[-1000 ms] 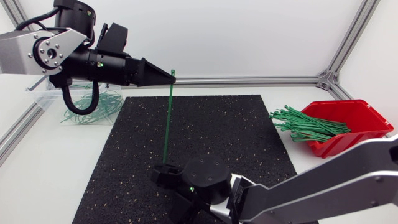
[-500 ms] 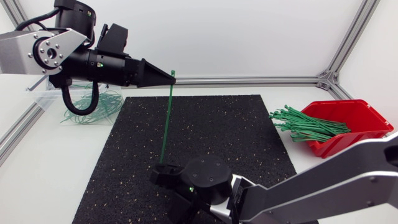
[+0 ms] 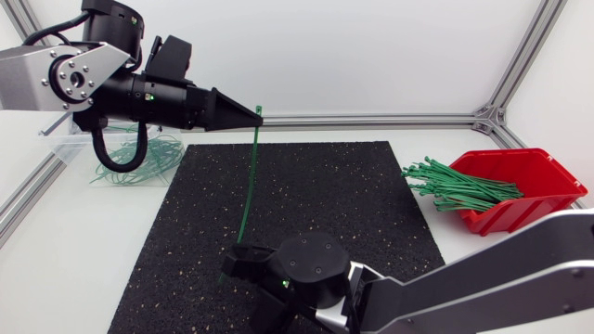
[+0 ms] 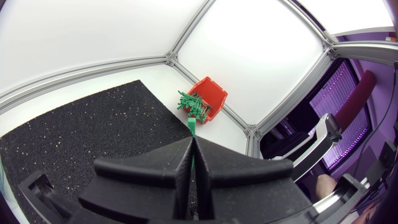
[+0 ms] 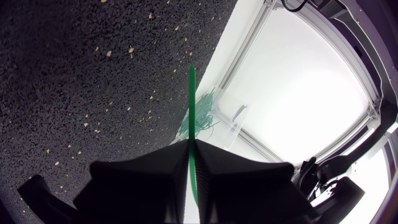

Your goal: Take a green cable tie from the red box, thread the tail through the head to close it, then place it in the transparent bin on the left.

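One green cable tie stands nearly upright over the black mat. My left gripper is shut on its head end, which pokes out past the fingertips. My right gripper is shut on the lower part of the strap, low over the mat's near edge. In the right wrist view the strap runs straight out ahead of the shut right gripper. The red box with a bundle of green ties sits at the right. The transparent bin is at the back left, partly hidden by my left arm.
Several closed green ties lie in and beside the bin. Aluminium frame rails run along the table's back and sides. From the left wrist view the red box shows far ahead, beyond the mat.
My right gripper has shut on the lower part of the strap and edged slightly left. The strap now bows a little. The left arm has stayed still.
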